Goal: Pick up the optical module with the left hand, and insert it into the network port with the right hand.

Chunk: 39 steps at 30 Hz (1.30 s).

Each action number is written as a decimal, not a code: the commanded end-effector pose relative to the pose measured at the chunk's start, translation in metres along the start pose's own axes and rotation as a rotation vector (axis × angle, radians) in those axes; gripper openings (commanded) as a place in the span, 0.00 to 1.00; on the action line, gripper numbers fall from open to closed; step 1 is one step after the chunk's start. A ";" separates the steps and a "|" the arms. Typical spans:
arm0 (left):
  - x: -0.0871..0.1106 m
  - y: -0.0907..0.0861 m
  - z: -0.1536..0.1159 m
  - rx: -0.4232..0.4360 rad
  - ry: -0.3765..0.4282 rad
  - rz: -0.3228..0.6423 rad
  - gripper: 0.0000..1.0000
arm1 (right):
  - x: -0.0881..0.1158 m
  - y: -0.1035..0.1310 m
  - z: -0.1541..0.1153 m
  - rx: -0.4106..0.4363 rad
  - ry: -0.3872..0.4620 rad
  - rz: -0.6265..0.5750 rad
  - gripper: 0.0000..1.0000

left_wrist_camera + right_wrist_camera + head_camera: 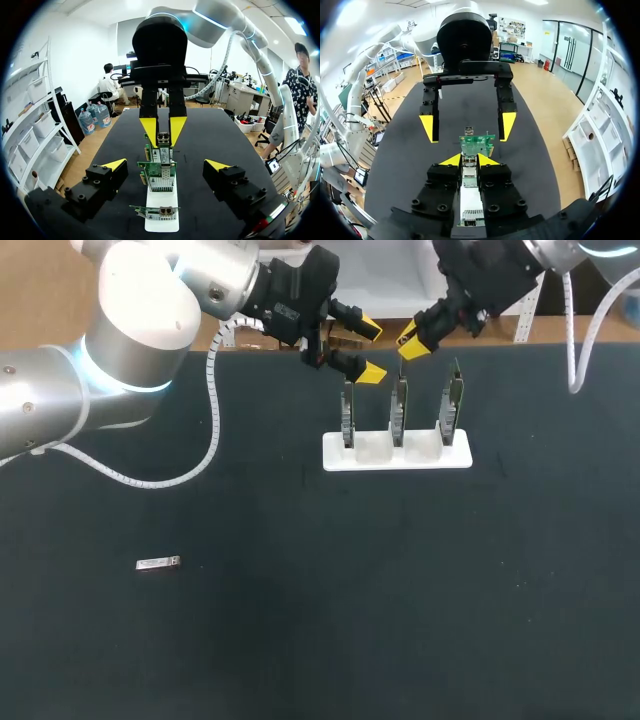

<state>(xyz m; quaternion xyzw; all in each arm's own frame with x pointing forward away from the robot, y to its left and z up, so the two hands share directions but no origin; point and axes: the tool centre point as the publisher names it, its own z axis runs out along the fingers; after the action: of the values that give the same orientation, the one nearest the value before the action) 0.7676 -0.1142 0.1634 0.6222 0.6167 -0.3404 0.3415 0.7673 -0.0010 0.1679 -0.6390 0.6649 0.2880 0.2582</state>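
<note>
A white stand [375, 455] holds three upright green network cards [398, 412] at the table's far middle. My right gripper [411, 343] hovers just above the middle card, shut on a small silver optical module [469, 175], which also shows in the left wrist view [163, 140] between that gripper's yellow tips. My left gripper [368, 350] hangs open beside it, over the stand's left end, with nothing between its fingers. In the left wrist view the cards [159, 172] stand in a row ahead of the left gripper [165, 164]. A second optical module [157, 563] lies flat on the table at the near left.
The table is covered in a black mat [400, 590]. Both arms crowd the space above the stand. The left arm's white cable [212, 430] loops down over the mat at the far left.
</note>
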 end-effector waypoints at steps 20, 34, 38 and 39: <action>0.001 -0.001 0.000 -0.003 -0.003 0.002 1.00 | 0.002 0.000 0.004 -0.014 -0.009 -0.002 0.00; 0.001 -0.001 0.000 -0.003 -0.003 0.002 1.00 | -0.001 0.000 -0.001 -0.019 -0.025 -0.016 0.00; 0.001 -0.001 0.000 -0.003 -0.003 0.002 1.00 | 0.001 0.000 -0.001 -0.020 -0.028 -0.014 0.00; 0.001 -0.001 0.000 -0.003 -0.003 0.002 1.00 | 0.001 0.000 0.000 -0.021 -0.030 -0.015 0.00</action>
<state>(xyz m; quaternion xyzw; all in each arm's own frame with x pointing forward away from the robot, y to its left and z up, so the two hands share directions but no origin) 0.7676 -0.1142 0.1634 0.6222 0.6167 -0.3404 0.3415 0.7660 -0.0014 0.1688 -0.6419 0.6550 0.3000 0.2626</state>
